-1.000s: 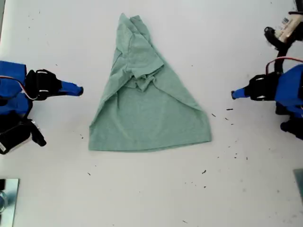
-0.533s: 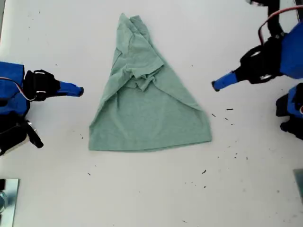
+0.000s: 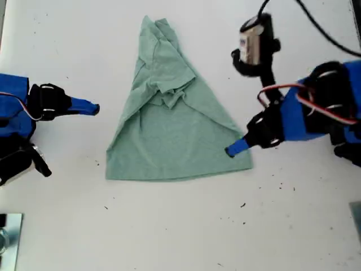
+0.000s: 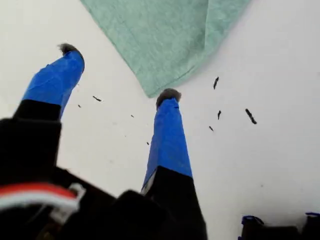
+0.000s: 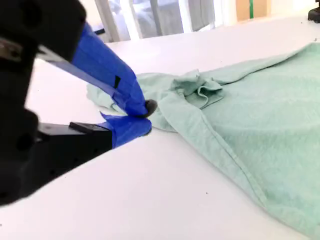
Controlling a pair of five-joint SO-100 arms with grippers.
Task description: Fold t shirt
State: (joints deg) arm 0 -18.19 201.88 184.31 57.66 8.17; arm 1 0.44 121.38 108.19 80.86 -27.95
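The pale green t shirt (image 3: 175, 135) lies partly folded into a rough triangle on the white table, its narrow bunched end toward the far edge. My first gripper (image 3: 232, 149) reaches in from the exterior view's right and is at the shirt's near right corner. In the first wrist view it (image 4: 119, 72) is open, one fingertip (image 4: 169, 95) above the tip of the t shirt (image 4: 170, 35) corner, nothing between the jaws. My second gripper (image 3: 95, 108) is shut and empty at the exterior view's left, apart from the shirt. Past this gripper (image 5: 146, 112) lies the t shirt (image 5: 260, 115).
Small black specks (image 3: 273, 131) dot the white table (image 3: 180, 226) near the shirt's right corner. A black-and-white module with cables (image 3: 254, 45) stands above the first arm. A metal plate (image 3: 10, 237) sits at the exterior view's lower left corner.
The first arm has swung in from the exterior view's right edge to above the shirt's near right corner. The second arm and the shirt have not moved.
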